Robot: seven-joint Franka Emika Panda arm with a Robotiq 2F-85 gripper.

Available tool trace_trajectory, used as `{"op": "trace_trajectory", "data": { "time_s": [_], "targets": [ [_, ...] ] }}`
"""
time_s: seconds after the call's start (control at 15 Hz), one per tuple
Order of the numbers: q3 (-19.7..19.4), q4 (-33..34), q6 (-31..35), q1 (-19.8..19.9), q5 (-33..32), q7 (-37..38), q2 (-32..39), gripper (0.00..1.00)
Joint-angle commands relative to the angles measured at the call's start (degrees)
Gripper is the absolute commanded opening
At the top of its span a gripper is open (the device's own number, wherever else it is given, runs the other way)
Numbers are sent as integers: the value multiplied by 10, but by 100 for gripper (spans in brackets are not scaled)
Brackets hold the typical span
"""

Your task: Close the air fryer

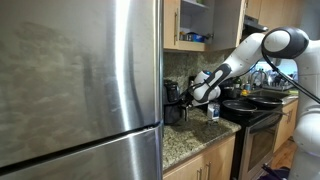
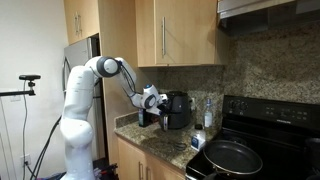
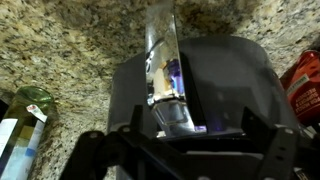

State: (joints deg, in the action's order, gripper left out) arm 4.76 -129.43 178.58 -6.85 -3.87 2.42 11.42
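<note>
The air fryer (image 1: 173, 101) is a small dark box on the granite counter beside the fridge; it also shows in an exterior view (image 2: 179, 108). In the wrist view its dark body (image 3: 225, 80) fills the middle, with a shiny silver handle (image 3: 165, 75) running down towards me. My gripper (image 3: 193, 135) is open, its two dark fingers spread on either side of the handle end, close to the fryer. In both exterior views the gripper (image 1: 191, 96) (image 2: 150, 104) is right at the fryer's front. I cannot tell how far the basket stands out.
A large stainless fridge (image 1: 80, 80) stands next to the fryer. A black stove (image 2: 265, 140) with a pan (image 2: 232, 156) is on the other side, with a bottle (image 2: 207, 114) between. A green glass bottle (image 3: 28, 108) and a red item (image 3: 305, 80) flank the fryer. Cabinets (image 2: 180, 30) hang above.
</note>
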Motion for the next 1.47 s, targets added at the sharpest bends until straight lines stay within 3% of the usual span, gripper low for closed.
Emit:
{"op": "trace_trajectory", "data": {
  "time_s": [0.0, 0.4, 0.93, 1.13, 1.27, 1.4],
  "targets": [
    [0, 0, 1, 0, 0, 0, 2, 100],
    [-8, -1, -19, -7, -2, 12, -4, 100],
    [-26, 5, 135, -14, -18, 1, 29, 100],
    [-2, 9, 189, 2, -13, -22, 44, 100],
    [7, 9, 211, 10, -32, -8, 52, 100],
    [4, 1, 193, 2, -10, -17, 39, 100]
  ]
}}
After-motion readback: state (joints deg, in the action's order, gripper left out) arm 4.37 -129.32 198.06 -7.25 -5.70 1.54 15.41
